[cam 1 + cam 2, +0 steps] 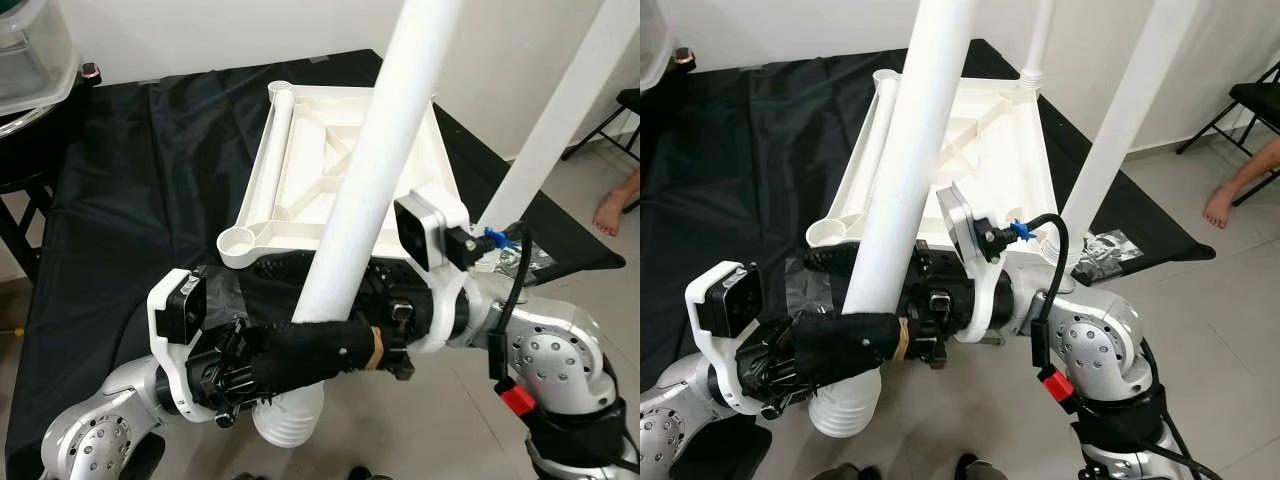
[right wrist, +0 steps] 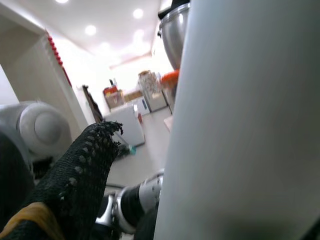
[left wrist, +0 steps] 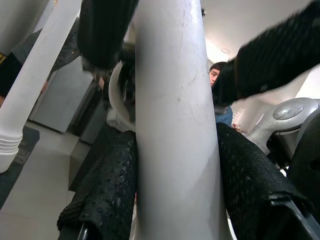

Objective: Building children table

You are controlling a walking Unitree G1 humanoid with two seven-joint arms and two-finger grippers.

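Leg (image 1: pixel 375 160) runs frame centre, upright, tilted; my left gripper (image 3: pixel 175 170) clenched on it, right gripper (image 1: pixel 385 345) open around it. Tabletop (image 1: pixel 300 170) upside down behind, upper centre. Step: fitting leg. Next: steer threaded end (image 1: pixel 288 420) to corner socket (image 1: pixel 238 240).

A black cloth (image 1: pixel 150 170) covers a table on the grey tiled floor (image 1: pixel 1200 330) below a white wall (image 1: pixel 200 30). A black folding chair (image 1: pixel 1252 105) stands at the far right, a person's bare foot (image 1: pixel 1220 205) beside it. Recessed ceiling lights (image 2: pixel 91 30) glow overhead.
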